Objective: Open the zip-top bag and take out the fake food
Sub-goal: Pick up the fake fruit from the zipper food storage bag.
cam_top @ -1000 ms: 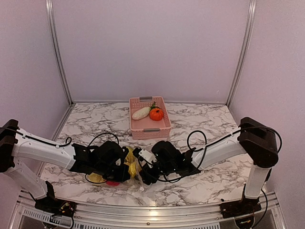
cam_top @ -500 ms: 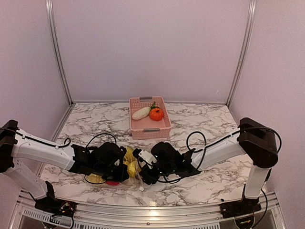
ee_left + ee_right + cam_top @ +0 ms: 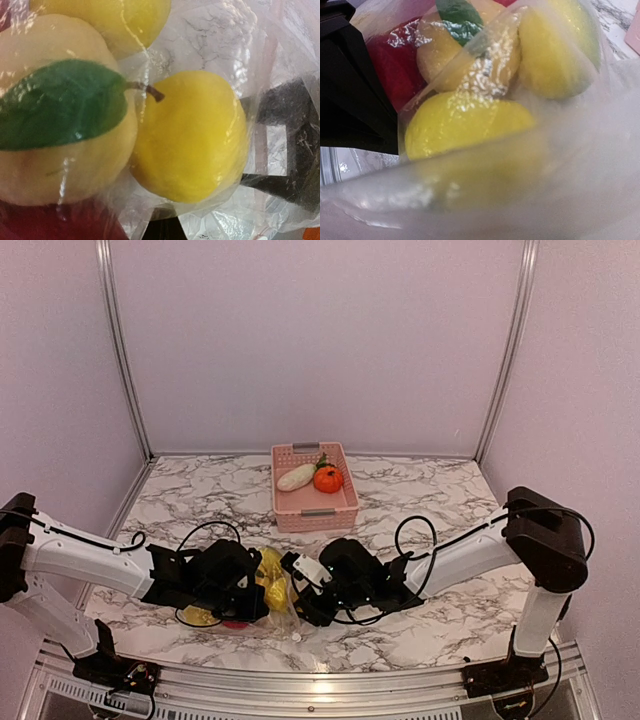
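Observation:
The zip-top bag (image 3: pixel 278 602) lies near the front edge, between my two grippers. Fake food fills it: a yellow fruit (image 3: pixel 192 135), a pale fruit with a green leaf (image 3: pixel 65 135) and something red (image 3: pixel 45 225). My left gripper (image 3: pixel 260 592) is at the bag's left side, shut on a fold of its plastic (image 3: pixel 165 220). My right gripper (image 3: pixel 302 602) presses in from the right. In the right wrist view its jaws are hidden behind blurred film (image 3: pixel 520 200), with yellow fruit (image 3: pixel 465 125) just beyond.
A pink basket (image 3: pixel 314 511) stands behind the bag at mid-table, holding a white radish (image 3: pixel 296 477) and an orange fruit (image 3: pixel 327 479). Black cables loop beside both wrists. Walls close in the table on three sides.
Both wrists have shifted only slightly at the bag. The bag and the fruit in it lie where they were.

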Motion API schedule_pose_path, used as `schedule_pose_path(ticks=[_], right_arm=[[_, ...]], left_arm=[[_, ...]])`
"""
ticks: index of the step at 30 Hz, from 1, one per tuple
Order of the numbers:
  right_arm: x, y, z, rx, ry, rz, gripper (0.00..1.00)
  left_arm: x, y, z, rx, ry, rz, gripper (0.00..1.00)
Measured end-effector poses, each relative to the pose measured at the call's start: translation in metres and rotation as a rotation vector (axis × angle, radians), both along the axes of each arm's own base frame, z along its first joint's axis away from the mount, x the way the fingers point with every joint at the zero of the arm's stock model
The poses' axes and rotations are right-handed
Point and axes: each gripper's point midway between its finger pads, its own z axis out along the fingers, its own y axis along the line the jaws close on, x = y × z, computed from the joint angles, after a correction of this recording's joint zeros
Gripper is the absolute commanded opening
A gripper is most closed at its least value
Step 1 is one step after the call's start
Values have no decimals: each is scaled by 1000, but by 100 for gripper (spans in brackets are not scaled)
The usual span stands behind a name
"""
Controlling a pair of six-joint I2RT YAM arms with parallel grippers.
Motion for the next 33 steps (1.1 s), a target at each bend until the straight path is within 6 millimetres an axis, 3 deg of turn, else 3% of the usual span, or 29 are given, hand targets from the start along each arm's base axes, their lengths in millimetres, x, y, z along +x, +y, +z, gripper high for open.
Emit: schedule_pose_path(ticks=[11, 22, 33], right_arm=[[1, 0, 0, -8, -18, -10, 48], [1, 0, 0, -16, -37, -21, 28], [-2, -5, 7, -28, -21, -30, 22]], left_arm=[[-1, 1, -1, 2, 1, 1, 0], [-1, 4, -2, 5, -2, 6, 0], [0, 9, -4, 11, -4, 27, 0]])
